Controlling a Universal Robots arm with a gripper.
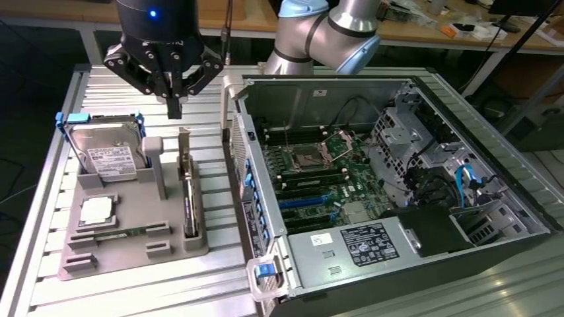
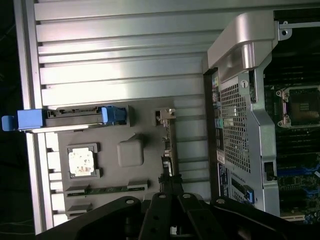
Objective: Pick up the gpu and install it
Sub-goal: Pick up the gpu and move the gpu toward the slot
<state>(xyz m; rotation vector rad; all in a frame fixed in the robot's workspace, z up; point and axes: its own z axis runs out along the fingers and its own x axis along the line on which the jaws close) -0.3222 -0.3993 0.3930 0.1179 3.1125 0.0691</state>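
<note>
The gpu [image 1: 187, 198] stands on edge in a slot of the grey holder tray [image 1: 132, 218], a narrow dark strip with its silver bracket [image 1: 183, 142] at the far end. From the wrist it is a thin dark line [image 2: 168, 155] running along the tray [image 2: 150, 130]. My gripper [image 1: 174, 105] hangs above the gpu, on the near side of the bracket, fingers pressed together and holding nothing. Its dark linkages and fingertips [image 2: 170, 192] sit over the gpu's strip in the wrist view.
A silver hard drive [image 1: 110, 158] in a blue caddy, a CPU [image 1: 95, 210] and a green memory stick [image 1: 123, 231] share the tray. The open computer case [image 1: 370, 185] lies at the exterior view's right, motherboard [image 1: 321, 178] exposed, its perforated rear wall [image 2: 235, 125] close to the tray.
</note>
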